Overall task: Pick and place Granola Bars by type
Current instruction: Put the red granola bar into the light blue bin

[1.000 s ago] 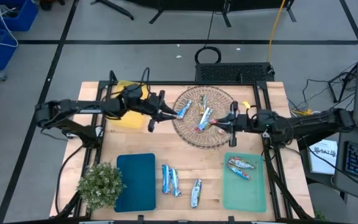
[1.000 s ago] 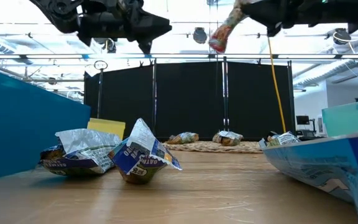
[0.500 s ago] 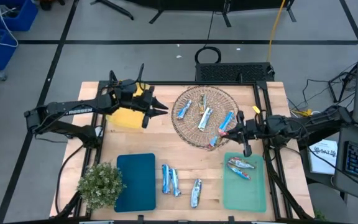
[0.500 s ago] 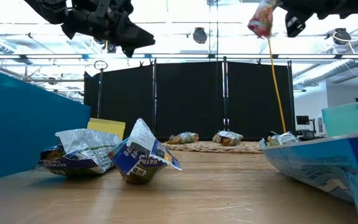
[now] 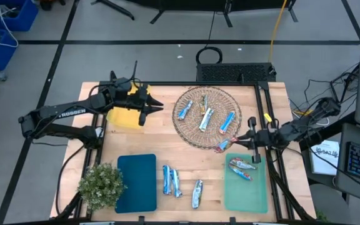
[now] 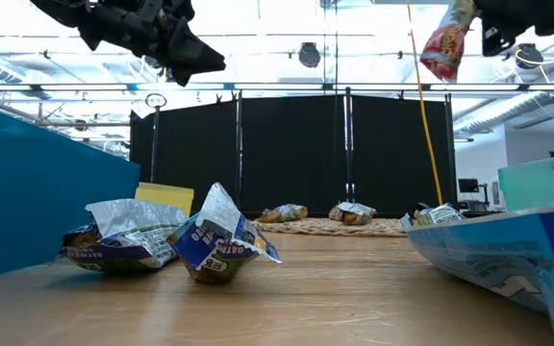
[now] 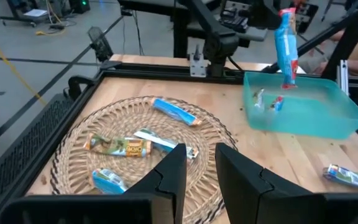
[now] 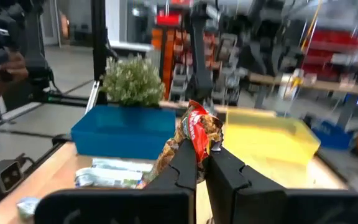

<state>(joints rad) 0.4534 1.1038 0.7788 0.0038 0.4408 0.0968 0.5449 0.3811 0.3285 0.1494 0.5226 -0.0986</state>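
Over the table from above: right gripper [image 5: 231,142] clamped on a red-wrapped granola bar [image 5: 222,146], poised between the wicker basket [image 5: 191,136] rim and the green mat [image 5: 247,187]. On that mat already, two bars [image 5: 242,168]; in the basket, four more [image 5: 204,115]; on bare wood between the teal mat [image 5: 136,182] and the green one, three silver-blue bars [image 5: 179,185]. Left gripper [image 5: 151,111] parked near the yellow mat [image 5: 123,116], fingers slightly apart, holding nothing.

At table height: red bar [image 6: 442,48] dangling high under the right gripper, well clear of the wood; crumpled blue-and-silver wrappers [image 6: 176,240] close to the lens.

Past the left wrist: dark fingers [image 7: 173,171] parted over the basket [image 7: 73,155], empty; the other arm's bar [image 7: 286,43] hanging above the teal-looking tray [image 7: 328,112].

Past the right wrist: fingers [image 8: 185,163] pinching the red bar [image 8: 197,134] by its upper end.

Probably best done by carrying on above the green mat, lowering until the wrapper touches beside the two bars there, then releasing; slow travel advisable, given an end-only grip and a swinging bar.
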